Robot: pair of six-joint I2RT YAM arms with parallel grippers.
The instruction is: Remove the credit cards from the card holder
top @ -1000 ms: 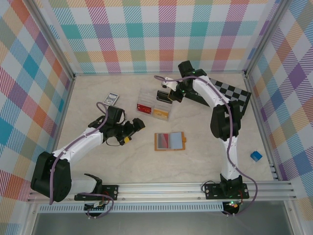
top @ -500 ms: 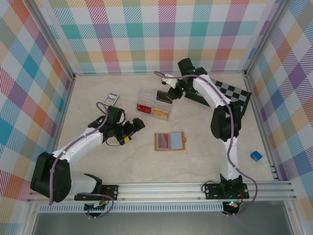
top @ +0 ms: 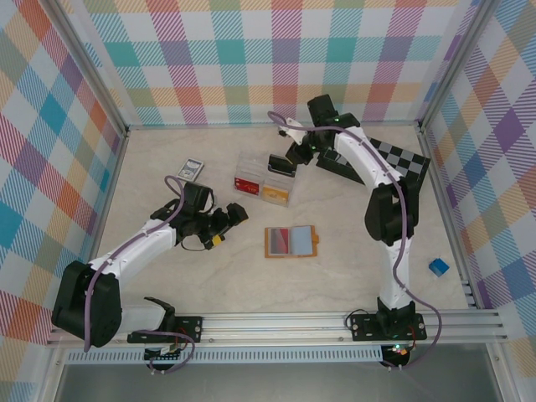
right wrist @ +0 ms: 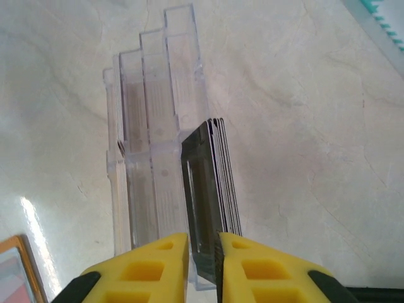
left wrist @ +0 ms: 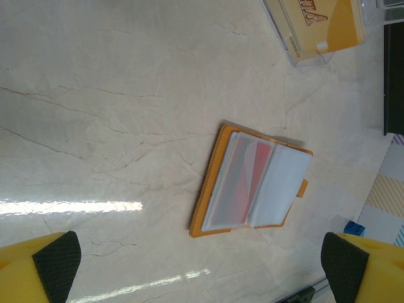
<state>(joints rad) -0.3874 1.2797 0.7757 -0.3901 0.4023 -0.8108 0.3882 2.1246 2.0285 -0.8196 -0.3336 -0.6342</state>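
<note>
The card holder (top: 291, 241) lies open and flat near the middle of the counter (top: 335, 285), just to the right of the left gripper (top: 231, 224) and a little nearer the arm bases, not touching it. In the left wrist view that gripper (left wrist: 201, 264) stands wide, its black pads at the two lower corners, with the card holder (left wrist: 252, 189) on the counter ahead of it and a red card showing through the clear sleeves. The right gripper (top: 281, 166) is well apart from the card holder, at the far right end of the clear plastic box (top: 264, 186), which sits between the two. From the right wrist, this gripper (right wrist: 202, 243) is narrow, its yellow fingers above and clear of a stack of dark cards (right wrist: 211, 183) standing in the box. There are one card holder, one clear box with a red and a yellow pack, one chessboard (top: 394, 159), one blue cube (top: 438, 266) and one small flat grey item (top: 192, 169). The counter is bare all round the card holder; the plaid walls stand well back.
</note>
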